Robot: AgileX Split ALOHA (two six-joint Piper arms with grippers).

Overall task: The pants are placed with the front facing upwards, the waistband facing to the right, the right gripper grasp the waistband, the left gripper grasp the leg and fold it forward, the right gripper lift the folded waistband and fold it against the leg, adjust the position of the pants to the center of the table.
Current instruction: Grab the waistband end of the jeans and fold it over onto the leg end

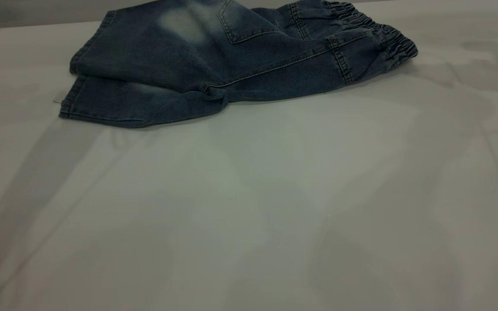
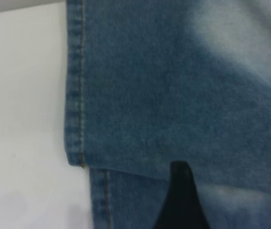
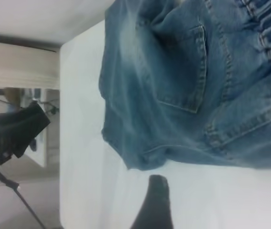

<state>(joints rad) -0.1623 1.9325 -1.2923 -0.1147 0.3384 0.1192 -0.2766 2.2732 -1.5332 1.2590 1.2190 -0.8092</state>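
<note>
— What's on my feed?
— Soft faded denim pants (image 1: 214,73) folded leg on leg at the far side of the matte pale bench (image 1: 249,207), puckered elastic waistband (image 1: 378,34) to the right.
— End effectors?
— Left end effector (image 2: 182,200) over the leg hem, right end effector (image 3: 155,202) beside the crotch fold; I can't tell their jaw state.

- Worktop (image 1: 249,207): broad, flat, matte white to pale grey, w/ faint soft shadows across it.
- Pants (image 1: 214,65) lie directly on it, toward the far side in the exterior view; blue denim, folded so one leg lies over the other.
- Waistband (image 1: 378,32), gathered elastic, at the right end; leg hems at the left.
- Pale faded patch on upper leg, tan stitching, a pocket facing up.
</note>
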